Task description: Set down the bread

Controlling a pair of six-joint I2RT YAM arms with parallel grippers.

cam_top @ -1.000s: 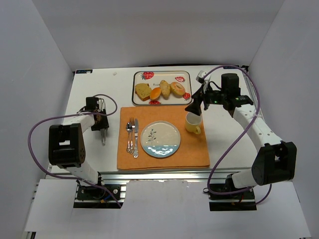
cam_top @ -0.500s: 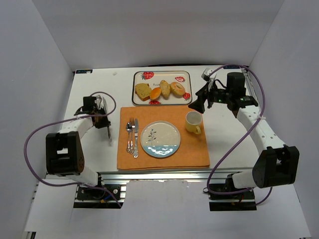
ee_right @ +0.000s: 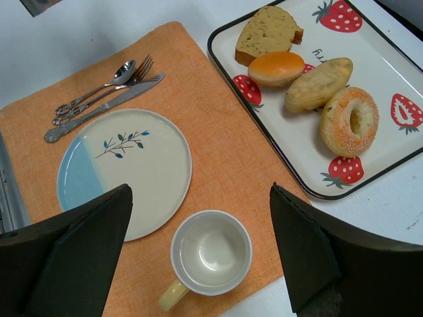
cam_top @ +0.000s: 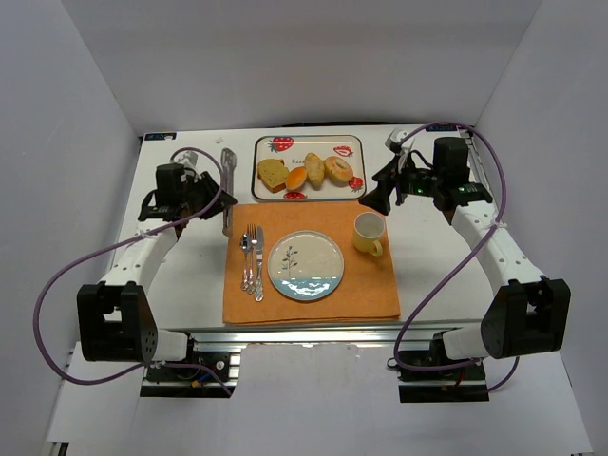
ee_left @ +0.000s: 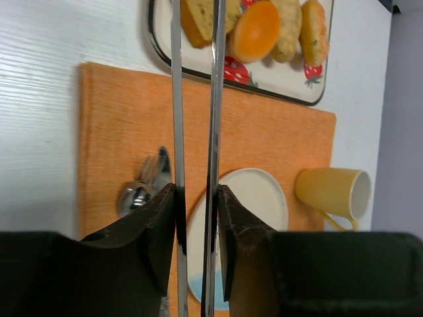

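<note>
Two arms reached over the white surface [cam_top: 180,275]. On the left, the left tool [cam_top: 211,198] was clamped on a pair of metal tongs [cam_top: 227,180], whose two long blades ran out between its fingers [ee_left: 155,224] in the left wrist view. From above, the tongs stood just left of the tray [cam_top: 309,139]. Next came an orange mat [cam_top: 313,304] carrying a fork, spoon and knife [cam_top: 252,256] side by side, then a white and blue plate [cam_top: 306,266], bare. Behind the mat, the bread [cam_top: 272,175] lay at the left end of the strawberry-patterned tray, touching a small orange roll [cam_top: 296,178]. A golden bun and a ring doughnut lay to the right of the roll. On the mat's right part a yellow cup [cam_top: 369,234] stood upright. Furthest right, the right tool [cam_top: 372,201] hung spread wide, gripping nothing, just behind the cup and beside the tray's right end.
</note>
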